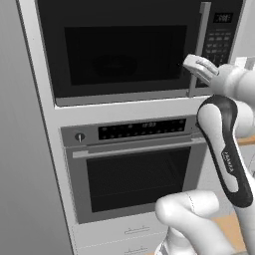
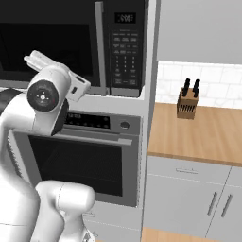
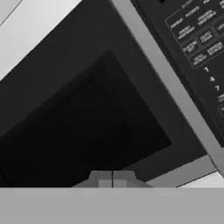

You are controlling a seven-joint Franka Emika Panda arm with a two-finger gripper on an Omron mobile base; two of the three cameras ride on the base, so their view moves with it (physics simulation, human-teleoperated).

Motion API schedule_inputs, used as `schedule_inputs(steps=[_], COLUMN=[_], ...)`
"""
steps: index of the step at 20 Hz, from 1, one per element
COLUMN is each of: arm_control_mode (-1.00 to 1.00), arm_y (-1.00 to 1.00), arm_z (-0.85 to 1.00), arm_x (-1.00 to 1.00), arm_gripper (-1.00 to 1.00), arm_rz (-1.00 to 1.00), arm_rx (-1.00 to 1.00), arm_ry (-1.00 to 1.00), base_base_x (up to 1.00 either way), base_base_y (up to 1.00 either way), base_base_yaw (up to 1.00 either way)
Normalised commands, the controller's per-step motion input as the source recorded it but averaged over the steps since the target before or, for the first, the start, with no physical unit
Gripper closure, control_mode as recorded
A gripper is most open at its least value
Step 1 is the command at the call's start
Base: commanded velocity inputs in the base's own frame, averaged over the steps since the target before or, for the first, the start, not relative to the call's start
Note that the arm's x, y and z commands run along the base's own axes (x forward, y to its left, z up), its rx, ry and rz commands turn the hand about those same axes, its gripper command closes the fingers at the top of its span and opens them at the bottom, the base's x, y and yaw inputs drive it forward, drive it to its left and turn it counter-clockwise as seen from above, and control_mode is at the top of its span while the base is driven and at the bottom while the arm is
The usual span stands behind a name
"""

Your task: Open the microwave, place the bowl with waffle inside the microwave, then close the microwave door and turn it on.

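Built-in microwave, door shut; robot hand at its lower right.

Wide black built-in microwave [image 1: 134, 47] in pale cabinetry; glossy black microwave door [image 1: 119, 50] closed, dark interior behind the window unreadable. Vertical silver bar handle [image 1: 198, 47]; black keypad strip [image 2: 125, 45]. Gripper [image 3: 112, 178] just before the door's lower corner, jaws pressed together, holding nothing. Steel-fronted oven [image 1: 137, 167] below. Wooden knife block [image 2: 187, 104] with black-handled knives, on wooden counter [image 2: 198, 134].
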Motion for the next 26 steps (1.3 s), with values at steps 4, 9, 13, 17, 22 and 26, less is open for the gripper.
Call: schedule_inputs(steps=[4,9,13,17,22,26], arm_control_mode=[-1.0,-1.0,-1.0,-1.0,-1.0,-1.0], arm_y=[-0.82,-0.77,-0.46,-0.03,0.06,0.0], arm_z=[0.0,-0.04,-0.12,-0.08,-0.28,-0.15], arm_x=[-0.89,-0.69,-0.19,0.05,0.22,0.39], arm_gripper=[1.0,1.0,1.0,1.0,1.0,1.0], arm_rz=[-0.09,-0.09,-0.04,0.0,0.0,0.0], arm_rx=[0.52,0.49,0.23,0.0,0.0,0.06], arm_ry=[0.07,0.15,0.18,0.08,0.11,0.07], base_base_x=[0.0,0.0,0.0,0.0,0.0,0.0], base_base_y=[0.0,0.0,0.0,0.0,0.0,0.0], base_base_yaw=[0.0,0.0,0.0,0.0,0.0,0.0])
